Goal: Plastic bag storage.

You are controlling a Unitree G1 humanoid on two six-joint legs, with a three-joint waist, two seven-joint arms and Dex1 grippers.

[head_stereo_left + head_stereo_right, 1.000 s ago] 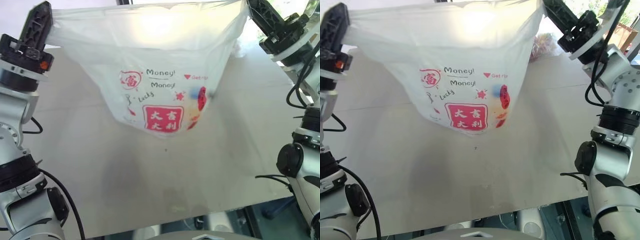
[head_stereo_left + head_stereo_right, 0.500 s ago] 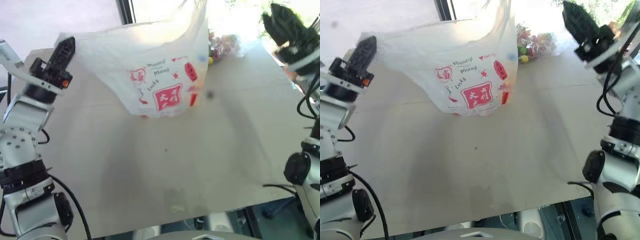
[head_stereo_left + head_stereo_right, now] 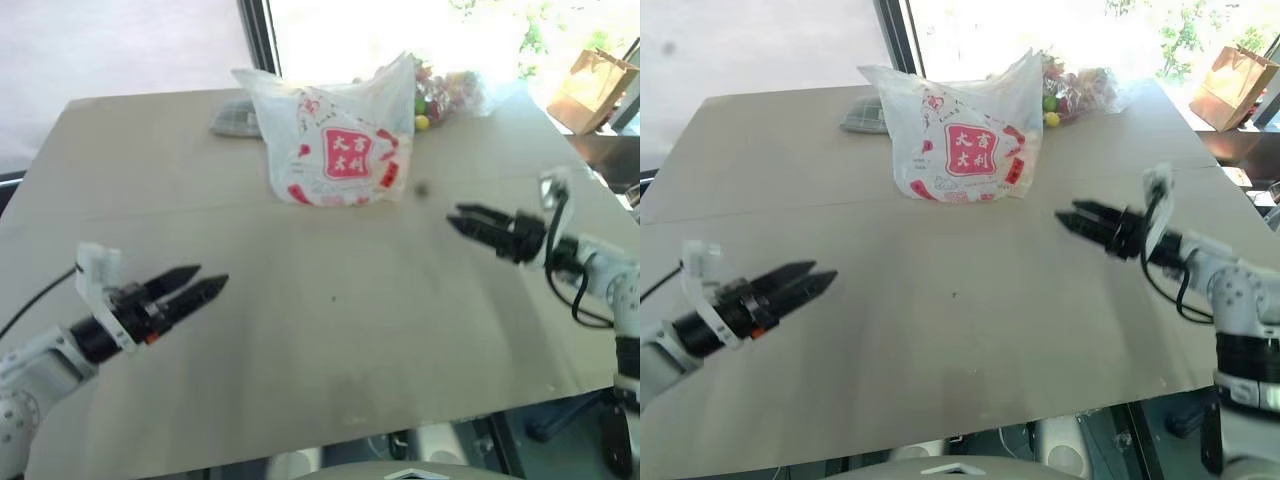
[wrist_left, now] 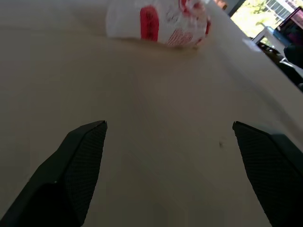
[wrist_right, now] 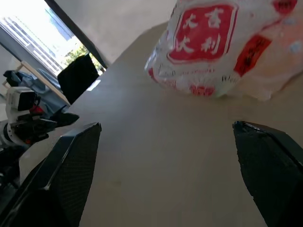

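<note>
The plastic bag [image 3: 335, 150] is slumped at the far middle of the table [image 3: 300, 320], just beside a bag of sweets [image 3: 450, 90]. The left gripper [image 3: 205, 285] and right gripper [image 3: 462, 218] are held apart and empty, well short of it. Opposite edges should probably be pinched before folding is begun.

One large, thin, crinkly white plastic bag [image 3: 335, 135] with a red square print and white characters sits on the far side of the one pale beige counter [image 3: 330, 330]. Behind it lies one small clear bag of colourful sweets [image 3: 447, 92]; the sweets inside are too blurred to count. One flat grey object [image 3: 864, 116] lies just beside the white bag, though what it is cannot be told. One brown paper bag [image 3: 1225, 87] stands beyond the counter's far corner. Two black two-fingered end effectors are present: one left end effector [image 3: 203, 283] and one right end effector [image 3: 462, 219], both with fingers spread.
</note>
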